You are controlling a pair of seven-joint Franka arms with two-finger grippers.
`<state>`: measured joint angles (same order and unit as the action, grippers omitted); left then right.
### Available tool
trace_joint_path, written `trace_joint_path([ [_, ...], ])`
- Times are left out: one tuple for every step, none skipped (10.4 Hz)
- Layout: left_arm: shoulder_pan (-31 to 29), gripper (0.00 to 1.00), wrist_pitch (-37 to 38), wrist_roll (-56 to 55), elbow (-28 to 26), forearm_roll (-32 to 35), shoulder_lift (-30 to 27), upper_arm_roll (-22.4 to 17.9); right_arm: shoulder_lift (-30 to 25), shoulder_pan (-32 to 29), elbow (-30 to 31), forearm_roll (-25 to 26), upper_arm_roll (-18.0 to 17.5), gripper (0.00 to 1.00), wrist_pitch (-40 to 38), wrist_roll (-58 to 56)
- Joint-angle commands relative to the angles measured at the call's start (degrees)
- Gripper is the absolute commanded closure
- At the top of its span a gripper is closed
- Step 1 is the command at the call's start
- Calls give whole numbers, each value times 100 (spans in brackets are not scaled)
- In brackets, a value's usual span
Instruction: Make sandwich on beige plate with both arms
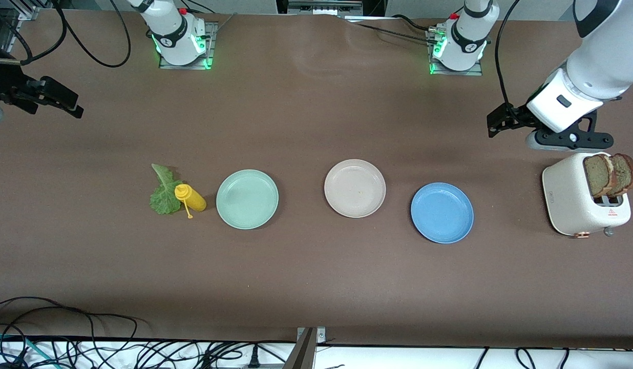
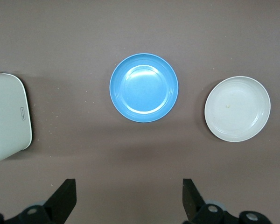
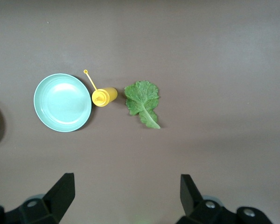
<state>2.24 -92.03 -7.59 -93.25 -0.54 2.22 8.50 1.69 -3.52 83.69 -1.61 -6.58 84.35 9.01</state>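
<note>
Arms: glossy white jointed shells, black bands | Bases: grey plates, green lights, red buttons | Cables: black, looped | left gripper [image 2: 128, 200], right gripper [image 3: 126, 198]: black two-finger units, matte

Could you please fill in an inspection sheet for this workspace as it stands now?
Surface: brown table, bare between items.
Job's things: beige plate holds nothing; two bread slices stand in the toaster; lettuce leaf lies on the table.
Clutter: yellow bottle on its side between lettuce and green plate; blue plate between the beige plate and the toaster.
Grippers: left pincer open, up by the toaster; right pincer open, at the right arm's end of the table.
Cables: black cables along the table's near edge.
Surroundings: two more white robot arms at the table's far edge; metal post and white floor past the near edge.
</note>
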Motion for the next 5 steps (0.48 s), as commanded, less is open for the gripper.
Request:
trace_joint_path([
  [13, 0, 63, 91, -71, 177, -134, 20, 25, 18, -117, 264, -28, 0, -103, 101],
  [13, 0, 80, 100, -62, 177, -134, 20, 42, 62, -142, 328, -28, 0, -95, 84],
  [13, 0, 89, 100, -62, 177, -134, 11, 51, 62, -134, 319, -19, 0, -86, 75],
  [13, 0, 98, 100, -62, 168, -134, 11, 42, 62, -116, 363, -10, 0, -129, 101],
  [13, 0, 80, 82, -62, 168, -126, 11, 51, 62, -90, 363, -10, 0, -138, 110],
])
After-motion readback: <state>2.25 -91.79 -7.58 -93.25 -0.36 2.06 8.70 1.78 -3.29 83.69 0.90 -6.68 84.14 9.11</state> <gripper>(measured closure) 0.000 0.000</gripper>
